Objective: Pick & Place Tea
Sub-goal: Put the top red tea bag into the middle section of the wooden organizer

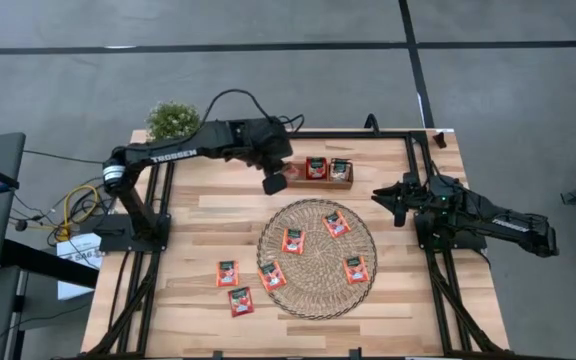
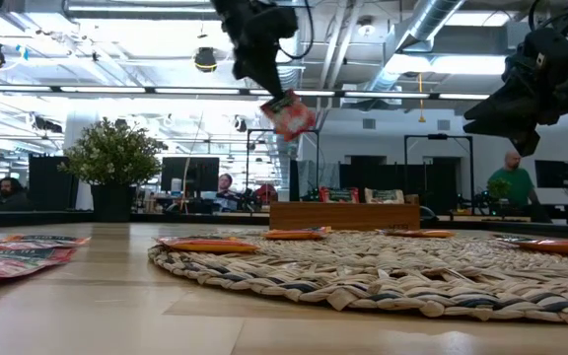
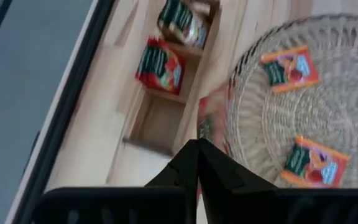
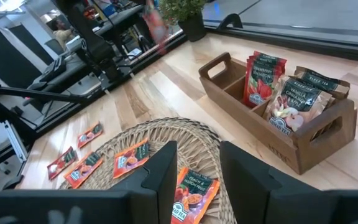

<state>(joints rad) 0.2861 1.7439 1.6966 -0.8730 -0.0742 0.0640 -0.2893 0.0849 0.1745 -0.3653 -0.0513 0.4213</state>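
Pinching a red-orange square tea sachet (image 2: 288, 114), the left gripper (image 1: 274, 183) hangs beside the small brown wooden tray (image 1: 295, 177) — above the tabletop. The right gripper (image 1: 396, 198) waits at the table's right edge, fingers partly apart — holding nothing.

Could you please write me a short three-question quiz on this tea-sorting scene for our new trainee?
1. True or false: the left gripper holds a tea sachet in the air.
2. How many sachets lie on the woven mat, counting one that overlaps its edge? A) two B) four C) seven
3. Fill in: a few sachets already stand in the wooden ____.

Key
1. True; its jaws are shut on the sachet, above the table near the wooden tray.
2. B; two more sachets lie on the bare table beside it.
3. Tray. The right gripper waits, holding nothing.
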